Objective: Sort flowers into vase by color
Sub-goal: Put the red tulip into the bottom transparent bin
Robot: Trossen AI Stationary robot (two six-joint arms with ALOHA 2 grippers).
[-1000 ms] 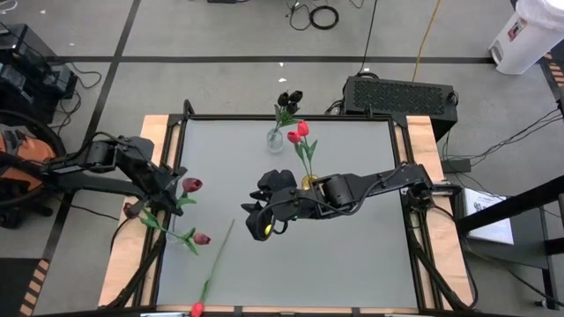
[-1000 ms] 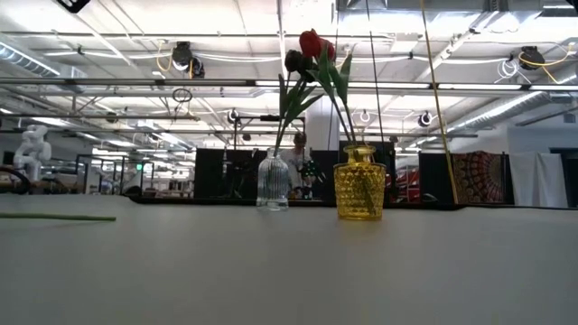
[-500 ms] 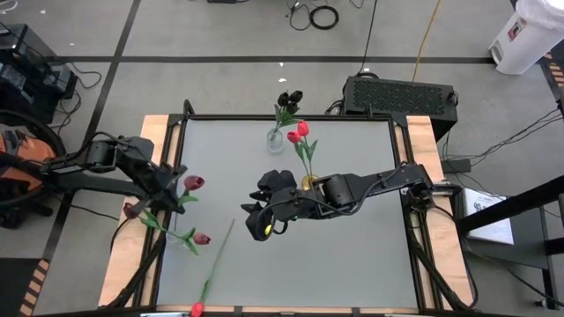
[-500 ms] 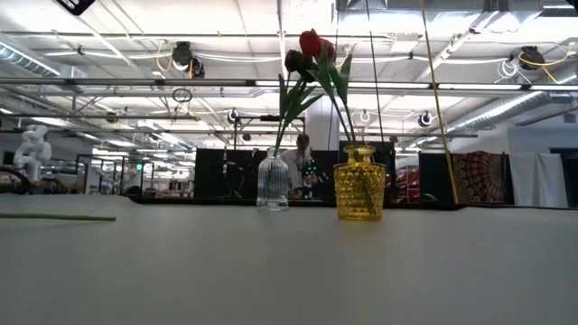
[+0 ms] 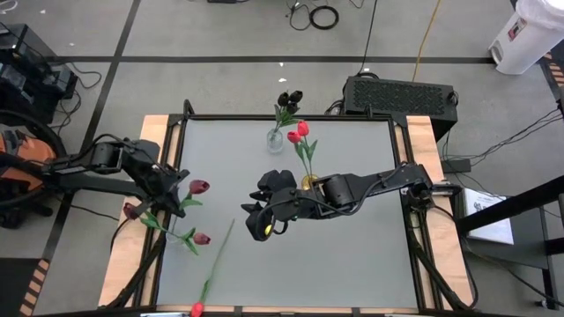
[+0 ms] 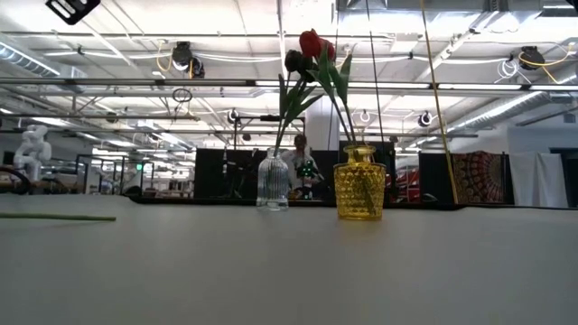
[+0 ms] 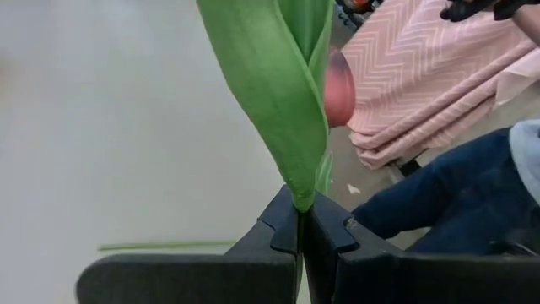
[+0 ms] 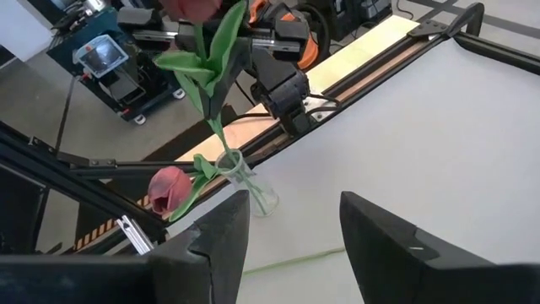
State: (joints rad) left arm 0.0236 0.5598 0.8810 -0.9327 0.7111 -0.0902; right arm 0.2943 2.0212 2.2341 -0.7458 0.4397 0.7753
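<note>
table top [image 5: 352,255]: smooth, matt pale grey sheet
table border [image 5: 438,264]: bare light wood
clear vase [image 6: 273,183]: ribbed transparent glass, glossy
yellow vase [image 6: 359,185]: amber glass, knobbed surface, shiny
tulip leaf [image 7: 278,93]: green fabric-like plastic, fine lengthwise grain, matt
left gripper fingers [image 7: 278,232]: black moulded plastic, dull
cloth beyond the table [image 7: 422,67]: pink woven textile, zigzag weave

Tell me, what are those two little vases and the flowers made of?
The clear vase looks like ribbed glass: you see the room through it. The yellow vase seems tinted glass with a bumpy pressed pattern, though plastic is possible. The flowers look artificial, probably fabric or plastic: their leaves are stiff and evenly green.
</note>
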